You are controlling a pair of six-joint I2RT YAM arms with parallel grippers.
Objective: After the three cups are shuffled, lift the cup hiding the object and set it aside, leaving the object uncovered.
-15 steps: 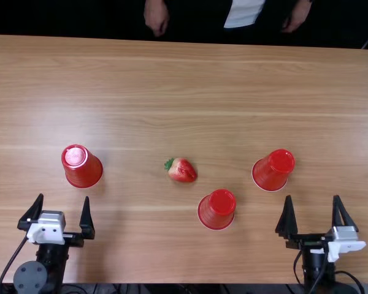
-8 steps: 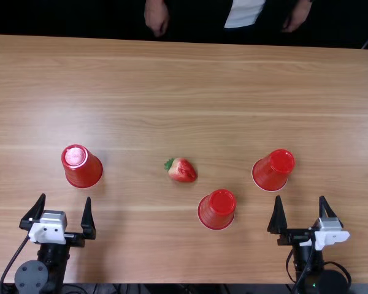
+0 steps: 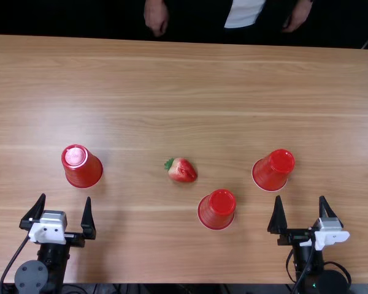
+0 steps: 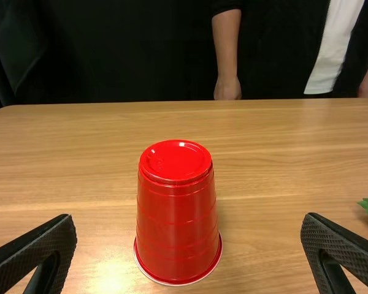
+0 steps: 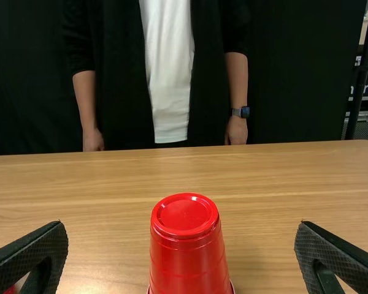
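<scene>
Top view | 3 red cups [image 3: 81, 166] [image 3: 216, 209] [image 3: 273, 170] | 1 strawberry [image 3: 182, 170], bare | 2 hands [image 3: 63, 198] [image 3: 300, 199], spread

On table [image 3: 184, 92]: left cup [image 3: 81, 166] far left, right cup [image 3: 273, 170] far right, centre cup [image 3: 216, 209] between, nearer the near edge. Uncovered strawberry [image 3: 182, 170] just behind-left of centre cup, apart. Before left cup: left pincer [image 3: 63, 199]. Before right cup: right pincer [image 3: 299, 199]. No contact.

A light brown wooden table [image 3: 184, 79] with long, straight grain spans the top view (a pale glare lies on the wood towards its left edge). Beyond the far edge hangs a black backdrop [image 4: 98, 49]. A dark metal pole [image 5: 362, 67] leans before it.
</scene>
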